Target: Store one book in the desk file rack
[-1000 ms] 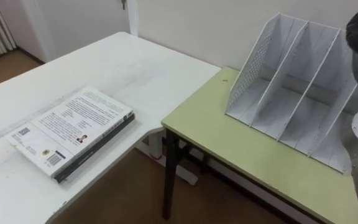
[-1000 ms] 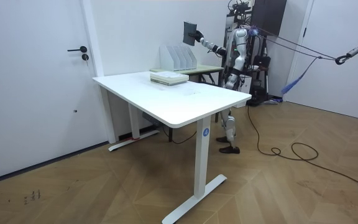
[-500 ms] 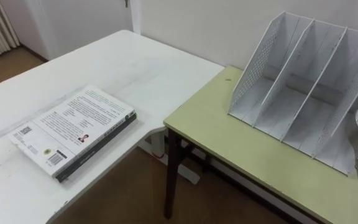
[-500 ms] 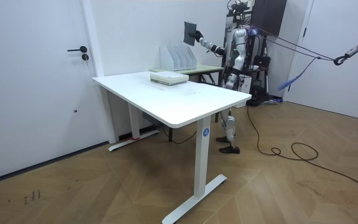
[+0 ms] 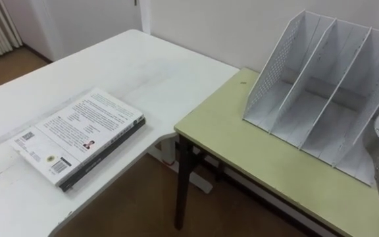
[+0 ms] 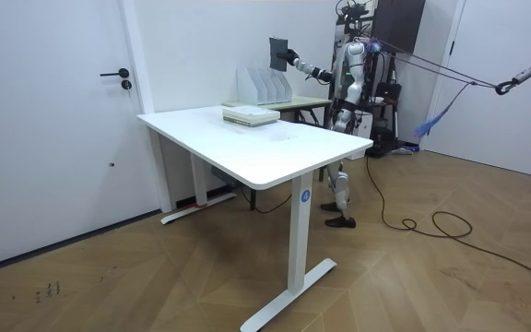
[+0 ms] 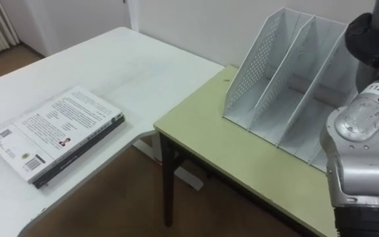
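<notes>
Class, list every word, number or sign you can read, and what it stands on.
Back cover of the book on the white desk: print and barcodes, too small to read.
The round blue sticker on its leg: too small to read.
The raised dark book: nothing legible.

Plainly an office-like room, sparsely furnished. Told by the big white desk [image 6: 247, 138] on metal legs at the centre of the room view, a smaller green table [image 5: 255, 158] beside it at lower right of the left eye view, a white file rack [image 5: 321, 85] at upper right, books [image 5: 77, 138] at left. Also white walls [image 6: 201, 55], a white door [image 6: 53, 120] at left, wood floor [image 6: 431, 277] along the bottom.
</notes>
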Available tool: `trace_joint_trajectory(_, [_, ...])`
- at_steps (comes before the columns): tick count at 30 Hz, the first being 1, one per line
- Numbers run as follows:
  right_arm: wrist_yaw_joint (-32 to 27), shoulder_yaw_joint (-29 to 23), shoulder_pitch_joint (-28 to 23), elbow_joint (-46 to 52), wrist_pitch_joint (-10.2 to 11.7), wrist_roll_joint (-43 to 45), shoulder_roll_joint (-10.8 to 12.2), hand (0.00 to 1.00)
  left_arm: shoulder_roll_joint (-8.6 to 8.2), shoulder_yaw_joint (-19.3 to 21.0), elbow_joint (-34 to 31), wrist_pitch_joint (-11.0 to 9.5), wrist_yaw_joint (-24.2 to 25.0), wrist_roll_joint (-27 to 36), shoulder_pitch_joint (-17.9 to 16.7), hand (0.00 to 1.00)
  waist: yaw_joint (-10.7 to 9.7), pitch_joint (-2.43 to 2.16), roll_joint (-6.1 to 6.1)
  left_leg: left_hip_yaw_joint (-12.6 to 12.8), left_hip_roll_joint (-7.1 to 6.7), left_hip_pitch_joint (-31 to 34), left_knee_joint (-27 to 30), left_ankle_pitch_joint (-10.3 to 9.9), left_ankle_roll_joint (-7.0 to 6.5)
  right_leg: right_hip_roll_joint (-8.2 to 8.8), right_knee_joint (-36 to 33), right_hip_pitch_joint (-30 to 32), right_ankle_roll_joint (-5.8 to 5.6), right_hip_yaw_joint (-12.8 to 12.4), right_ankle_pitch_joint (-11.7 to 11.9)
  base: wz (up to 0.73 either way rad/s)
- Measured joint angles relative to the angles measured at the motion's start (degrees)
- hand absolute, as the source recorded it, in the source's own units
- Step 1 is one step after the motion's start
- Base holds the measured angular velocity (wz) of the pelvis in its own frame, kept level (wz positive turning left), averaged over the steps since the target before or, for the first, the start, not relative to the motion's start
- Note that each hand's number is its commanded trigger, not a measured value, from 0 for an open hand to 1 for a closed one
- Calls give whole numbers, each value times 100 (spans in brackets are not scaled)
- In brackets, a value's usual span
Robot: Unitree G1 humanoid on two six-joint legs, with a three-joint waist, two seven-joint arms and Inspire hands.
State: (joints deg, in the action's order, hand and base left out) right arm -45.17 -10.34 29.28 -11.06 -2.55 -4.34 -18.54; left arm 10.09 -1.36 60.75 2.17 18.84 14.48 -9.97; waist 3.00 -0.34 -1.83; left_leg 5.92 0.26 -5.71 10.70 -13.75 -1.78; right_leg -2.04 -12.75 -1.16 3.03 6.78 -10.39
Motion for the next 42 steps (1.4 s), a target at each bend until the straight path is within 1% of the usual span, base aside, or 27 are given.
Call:
trace_joint_trajectory(3, [63,-3,180,-305,1,-91,-152,100,25,10,-1,-4,53,21,12,0,34,20,-46,-6,-1,-2,2,0,0,5,-1,7,1,19,0,0])
trace_joint_trajectory(5, [74,-41,437,-584,-6,-285,-212,100,41,10,-3,-4,93,47,12,0,34,34,-87,-20,-3,0,9,0,0,6,0,11,3,27,2,0])
trace_joint_trajectory(9, [77,-47,629,-675,-6,-568,-284,100,63,13,-10,3,102,54,13,0,47,23,-128,-45,-4,3,13,0,0,5,9,8,3,41,2,2])
trace_joint_trajectory(12, [143,-27,809,-849,-8,-902,-436,100,77,11,-13,35,85,47,31,0,58,20,-132,-77,-9,4,13,0,0,11,10,2,4,55,2,2])
trace_joint_trajectory(14, [209,3,963,-1091,-63,-1025,-553,100,81,11,-24,80,73,44,39,0,54,19,-131,-124,-13,8,13,0,0,19,10,-6,4,87,2,7])
trace_joint_trajectory(16, [327,3,1018,-1203,-195,-1121,-662,100,81,18,-65,170,66,44,38,0,55,13,-123,-157,-13,21,13,1,0,21,11,-16,4,122,2,7])
trace_joint_trajectory(19, [448,6,1017,-1380,-303,-1160,-665,100,84,17,-120,268,36,44,38,0,45,9,-123,-192,-11,10,14,6,9,16,13,-54,5,134,3,0])
trace_joint_trajectory(21, [500,5,1018,-1524,-342,-1281,-667,100,88,16,-134,294,35,46,38,0,45,5,-123,-194,-10,10,16,8,12,15,13,-54,6,133,3,0])
trace_joint_trajectory(27, [736,0,1018,-2065,-603,-1379,-676,100,104,66,-140,414,48,43,36,0,20,-7,-131,-222,-16,63,68,9,14,29,10,-35,12,174,7,2])
trace_joint_trajectory(28, [774,4,1018,-2150,-629,-1437,-704,100,106,67,-143,426,47,44,37,0,24,-17,-131,-235,-17,79,70,10,13,33,9,-23,15,189,9,5])
trace_joint_trajectory(32, [859,10,1018,-2446,-634,-1630,-756,100,138,60,-139,439,47,45,36,0,37,-44,-153,-291,-17,86,72,24,25,39,9,-28,25,252,15,6])
trace_joint_trajectory(38, [827,61,1014,-2471,-634,-1744,-756,100,159,60,-161,463,31,62,20,0,41,-38,-148,-283,-7,3,61,36,42,29,26,-88,39,270,23,1])
trace_joint_trajectory(39, [813,68,1014,-2471,-634,-1744,-756,69,161,59,-163,467,26,68,18,0,40,-38,-148,-283,-7,-2,63,36,42,29,27,-88,39,270,23,0])
trace_joint_trajectory(40, [765,74,1014,-2471,-634,-1744,-756,59,169,59,-163,482,15,84,18,0,40,-37,-148,-282,-7,-3,64,37,43,29,26,-87,44,269,26,0])
trace_joint_trajectory(41, [703,79,1011,-2471,-634,-1744,-756,0,175,60,-152,487,6,112,18,0,42,-30,-148,-282,-9,-2,66,39,45,29,26,-86,50,267,29,0])
trace_joint_trajectory(42, [674,81,1008,-2472,-634,-1743,-756,0,179,60,-138,488,5,113,18,0,42,-28,-149,-282,-10,-2,66,40,46,28,25,-86,51,268,30,0])
